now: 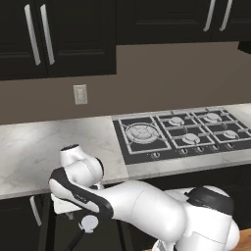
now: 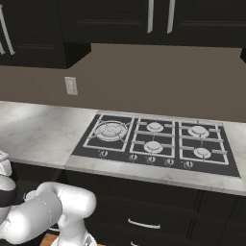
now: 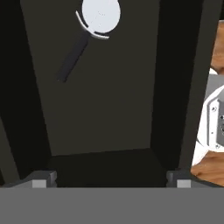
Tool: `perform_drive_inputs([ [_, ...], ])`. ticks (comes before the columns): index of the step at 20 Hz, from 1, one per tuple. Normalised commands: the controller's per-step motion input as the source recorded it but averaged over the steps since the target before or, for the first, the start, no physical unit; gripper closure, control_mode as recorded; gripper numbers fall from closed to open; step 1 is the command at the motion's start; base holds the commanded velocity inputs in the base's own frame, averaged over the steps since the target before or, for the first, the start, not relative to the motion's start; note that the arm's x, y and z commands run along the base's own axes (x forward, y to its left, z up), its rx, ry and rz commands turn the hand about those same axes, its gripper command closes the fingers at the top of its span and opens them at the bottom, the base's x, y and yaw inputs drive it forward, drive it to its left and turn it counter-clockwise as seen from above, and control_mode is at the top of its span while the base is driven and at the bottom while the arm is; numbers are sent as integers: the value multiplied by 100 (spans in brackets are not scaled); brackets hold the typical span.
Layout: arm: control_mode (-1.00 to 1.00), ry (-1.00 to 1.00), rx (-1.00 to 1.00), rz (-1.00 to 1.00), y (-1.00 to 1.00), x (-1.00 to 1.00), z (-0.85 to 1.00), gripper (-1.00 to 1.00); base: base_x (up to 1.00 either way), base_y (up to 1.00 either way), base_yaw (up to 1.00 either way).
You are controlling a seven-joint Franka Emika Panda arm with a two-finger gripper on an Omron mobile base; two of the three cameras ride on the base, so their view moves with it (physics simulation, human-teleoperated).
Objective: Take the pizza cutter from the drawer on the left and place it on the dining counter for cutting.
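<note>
The pizza cutter (image 3: 99, 15) lies on the dark floor of the open drawer (image 3: 113, 109). Its round white wheel is at the top of the hand view and its black handle (image 3: 72, 59) slants down to the left. My gripper (image 3: 109, 180) hangs above the drawer, pointing down into it, open, with nothing between its fingertips (image 3: 41, 179). The cutter is well ahead of them, untouched. In the left base view the wheel of the pizza cutter (image 1: 88, 223) shows just under my bent arm, below the counter edge. The dining counter is out of view.
A marble counter (image 1: 44, 147) with a black gas stove (image 1: 176, 135) runs along the wall, with dark upper cabinets (image 1: 59, 39) above. Black drawer fronts with silver handles (image 2: 141, 223) sit under the stove. Wooden floor (image 3: 217, 43) shows beside the drawer's right wall.
</note>
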Motion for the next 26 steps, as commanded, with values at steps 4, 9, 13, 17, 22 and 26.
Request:
perform_drive_inputs([
  [4,-100,0,0,-39,-38,0,-39,-100,0,0,0],
  [9,-100,0,0,-27,-14,0,-27,-100,0,0,0],
  [13,-100,0,0,-17,0,2,-30,-100,0,0,0],
  [17,-100,0,-3,-3,0,0,-37,-100,0,0,0],
  [22,-100,-1,-8,0,9,0,-30,-100,0,0,0],
  [26,-100,0,-3,0,29,0,-17,-100,0,0,0],
])
